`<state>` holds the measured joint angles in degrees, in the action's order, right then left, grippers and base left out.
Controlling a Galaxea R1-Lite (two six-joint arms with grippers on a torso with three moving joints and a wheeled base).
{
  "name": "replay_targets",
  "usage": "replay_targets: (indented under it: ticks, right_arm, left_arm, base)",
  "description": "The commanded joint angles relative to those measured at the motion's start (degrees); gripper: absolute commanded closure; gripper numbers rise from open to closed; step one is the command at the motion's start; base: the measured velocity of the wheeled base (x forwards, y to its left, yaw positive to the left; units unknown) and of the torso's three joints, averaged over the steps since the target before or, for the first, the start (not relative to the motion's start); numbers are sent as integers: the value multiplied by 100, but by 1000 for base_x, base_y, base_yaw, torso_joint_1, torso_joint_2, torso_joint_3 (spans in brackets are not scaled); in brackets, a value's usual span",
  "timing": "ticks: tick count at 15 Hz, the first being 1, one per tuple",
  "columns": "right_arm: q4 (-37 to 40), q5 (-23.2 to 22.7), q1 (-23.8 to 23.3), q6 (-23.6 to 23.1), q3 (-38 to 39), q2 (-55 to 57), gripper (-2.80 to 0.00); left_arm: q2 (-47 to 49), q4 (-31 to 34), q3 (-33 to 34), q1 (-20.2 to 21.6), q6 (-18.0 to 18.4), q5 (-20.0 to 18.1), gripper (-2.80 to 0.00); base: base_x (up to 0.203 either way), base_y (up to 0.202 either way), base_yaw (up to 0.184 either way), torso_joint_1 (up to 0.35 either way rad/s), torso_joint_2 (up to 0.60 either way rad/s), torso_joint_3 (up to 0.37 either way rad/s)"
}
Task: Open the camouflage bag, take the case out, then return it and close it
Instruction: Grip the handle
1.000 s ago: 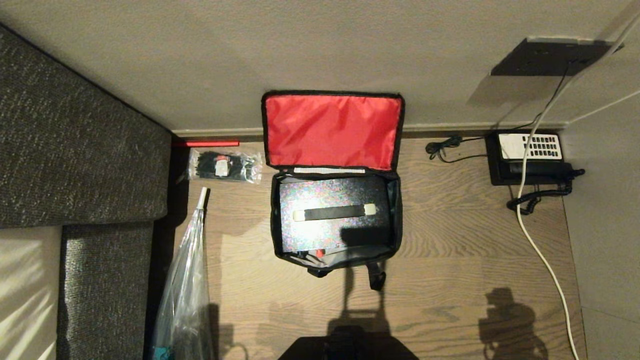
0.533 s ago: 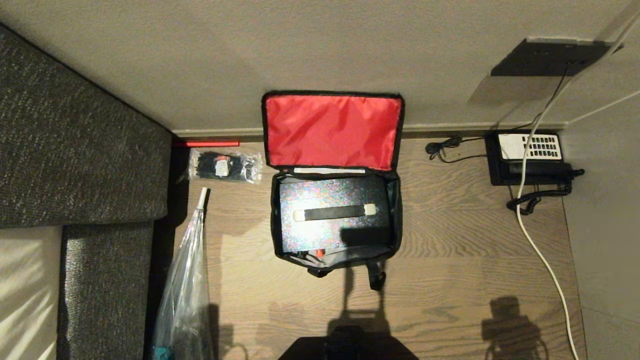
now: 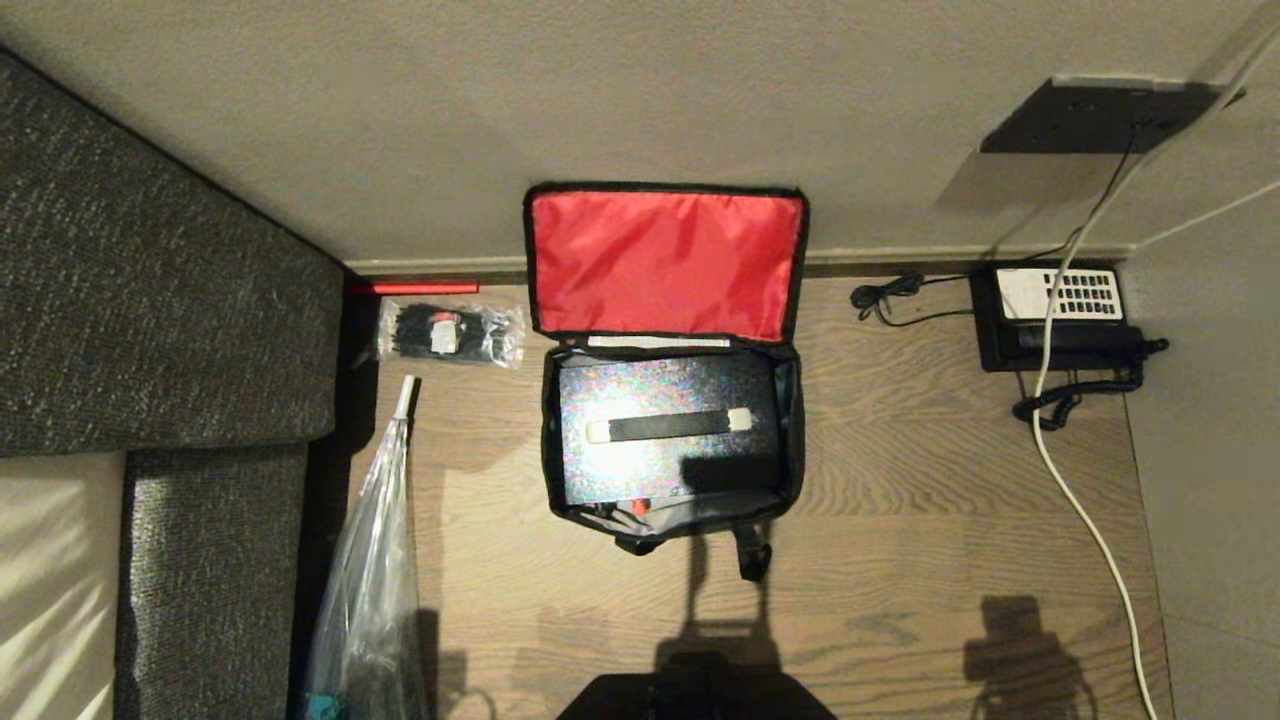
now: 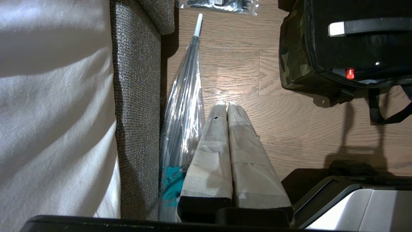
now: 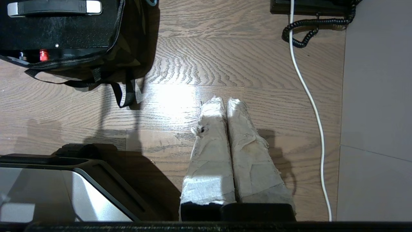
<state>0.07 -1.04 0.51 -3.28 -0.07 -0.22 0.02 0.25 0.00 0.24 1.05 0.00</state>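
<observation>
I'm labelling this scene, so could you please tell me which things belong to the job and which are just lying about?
Job: camouflage bag, lid open; black case inside it.

Lying about: desk phone, packet of ties, umbrella, white cable, sofa.

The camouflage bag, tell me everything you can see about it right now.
The camouflage bag is a boxy soft fabric bag in green, brown and black camouflage with black trim. It stands on the wooden floor, close to the wall, with its lid thrown back against the wall and the red lining showing. The black case, with its strap handle, sits inside and fills most of it. Black straps trail from the near edge onto the floor. Neither gripper touches it.
</observation>
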Motion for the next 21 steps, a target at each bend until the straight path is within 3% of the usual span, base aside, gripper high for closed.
replay_targets:
  ticks: [1, 7, 13, 17, 21]
  right_arm:
    - [1, -2, 2, -6, 7, 13, 0]
    - [1, -2, 2, -6, -1, 13, 0]
    - [1, -2, 2, -6, 3, 13, 0]
    - [1, -2, 2, -6, -1, 13, 0]
    - [1, -2, 2, -6, 6, 13, 0]
  left_arm:
    - [-11, -4, 5, 2, 53, 5, 0]
    - [-2, 19, 0, 2, 180, -62, 0]
    - [-3, 27, 9, 2, 80, -27, 0]
    - [-11, 31, 18, 2, 510, -88, 0]
    - [-2, 3, 9, 2, 581, -70, 0]
  base:
    - [0, 0, 0, 5, 2, 75]
    - [0, 0, 0, 1, 3, 190]
    - [0, 0, 0, 2, 1, 201]
    - [0, 0, 0, 1, 2, 68]
    - [0, 0, 0, 0, 0, 0]
